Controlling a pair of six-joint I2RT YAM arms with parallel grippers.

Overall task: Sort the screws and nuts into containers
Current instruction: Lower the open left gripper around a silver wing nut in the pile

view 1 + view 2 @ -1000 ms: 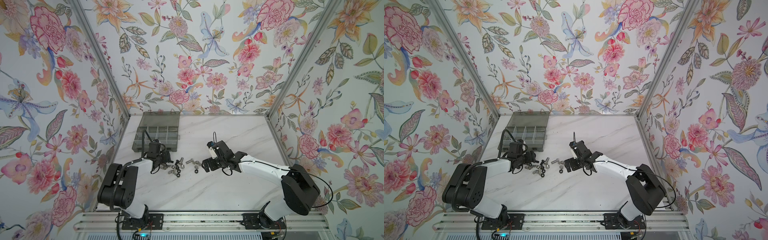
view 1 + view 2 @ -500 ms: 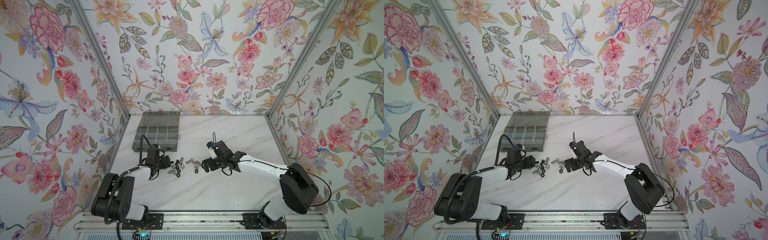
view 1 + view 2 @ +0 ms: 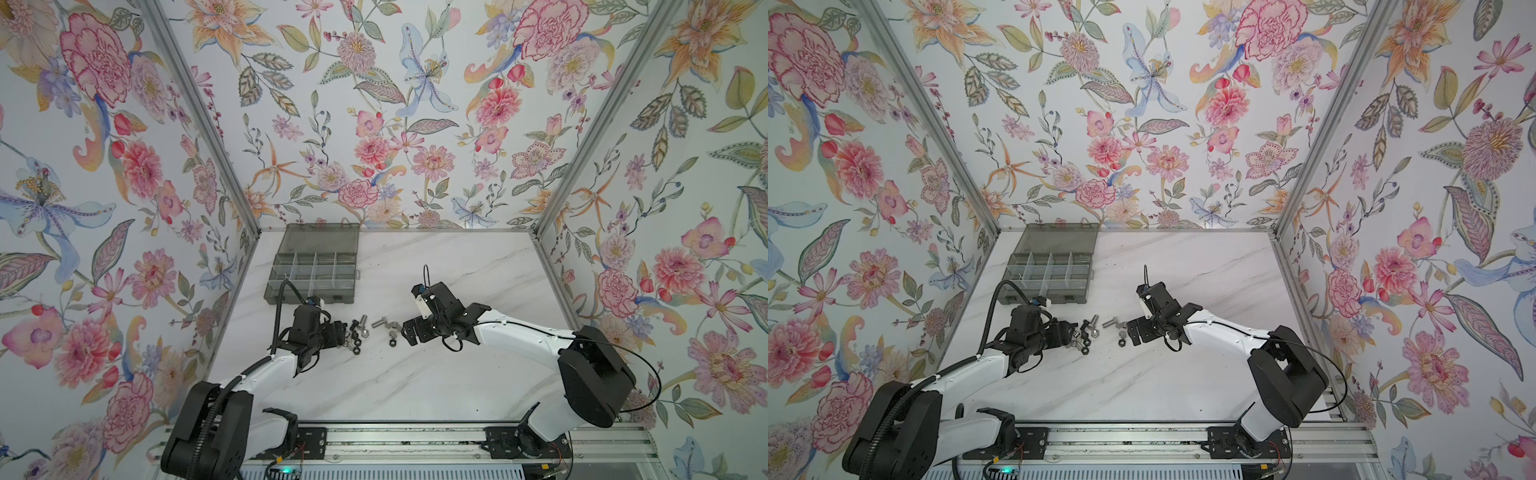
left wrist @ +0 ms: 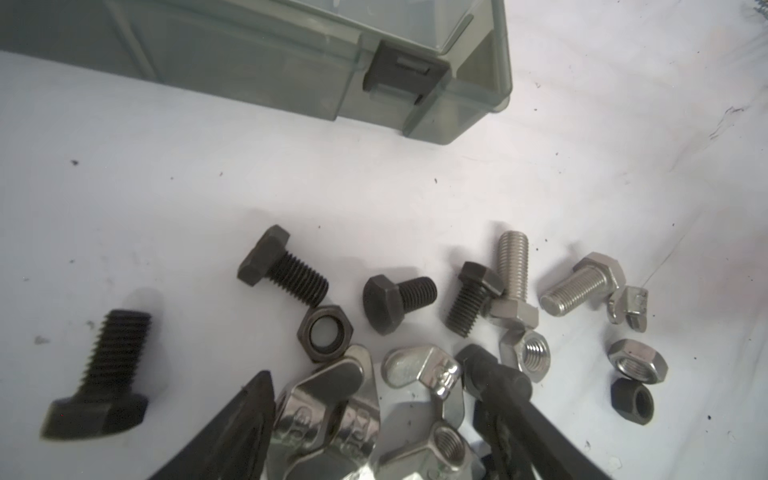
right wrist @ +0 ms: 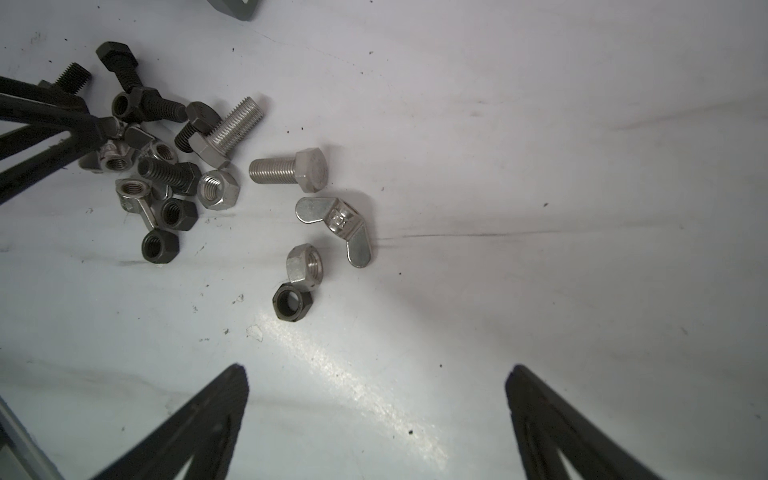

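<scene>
Left wrist view gives you the box (image 4: pixel 249 66) front wall and latch (image 4: pixel 399 70) just beyond the left end effector (image 4: pixel 370 368); both top views alone show its cells (image 3: pixel 316 266), lid (image 3: pixel 320 237) laid back. Ahead of that end effector you can count four black screws (image 4: pixel 286 272) and two silver screws (image 4: pixel 582 282); right wrist shows four black nuts (image 5: pixel 178 214), two hidden from the left wrist. Left jaws stand wide, gripping nothing, straddling wing nuts (image 4: pixel 328 409) in the pile (image 3: pixel 357 332). Right end effector (image 5: pixel 378 368) gapes empty, a stray wing nut (image 5: pixel 336 224) ahead of it. Both arms reach low over the worktop (image 3: pixel 415 374), tips facing across the pile.
</scene>
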